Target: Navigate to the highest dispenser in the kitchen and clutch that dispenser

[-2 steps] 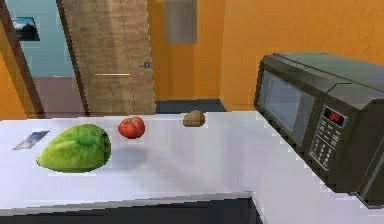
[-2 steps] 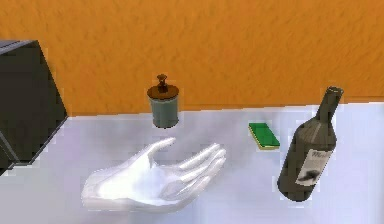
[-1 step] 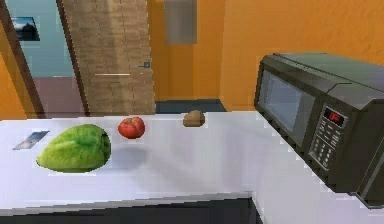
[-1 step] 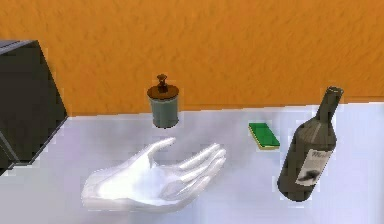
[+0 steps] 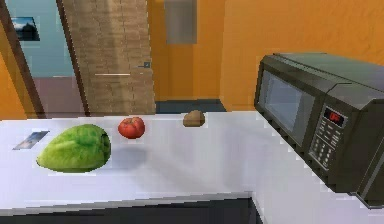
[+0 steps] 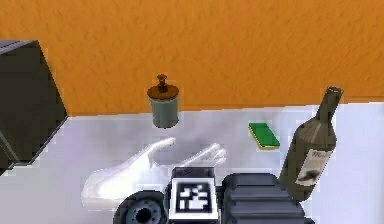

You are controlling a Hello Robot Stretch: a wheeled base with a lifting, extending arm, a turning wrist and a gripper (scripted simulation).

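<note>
A grey-green dispenser (image 6: 163, 106) with a brown pump top stands upright on the white counter (image 6: 230, 135), close to the orange wall. The arm's end rises from the arm side view's bottom edge, with a white marker square (image 6: 195, 196) on it. The gripper (image 6: 142, 208) is the dark body left of that square, nearer than the dispenser and slightly to its left. A pale see-through shape (image 6: 150, 170) lies on the counter between gripper and dispenser. I cannot tell whether the gripper holds anything.
A dark bottle (image 6: 312, 150) stands at the arm side view's right, with a green sponge (image 6: 264, 135) beside it. A microwave (image 5: 320, 115) fills the counter corner. A lettuce (image 5: 75, 148), a red fruit (image 5: 131, 127) and a potato (image 5: 194, 119) lie ahead. A wooden door (image 5: 110, 55) is beyond.
</note>
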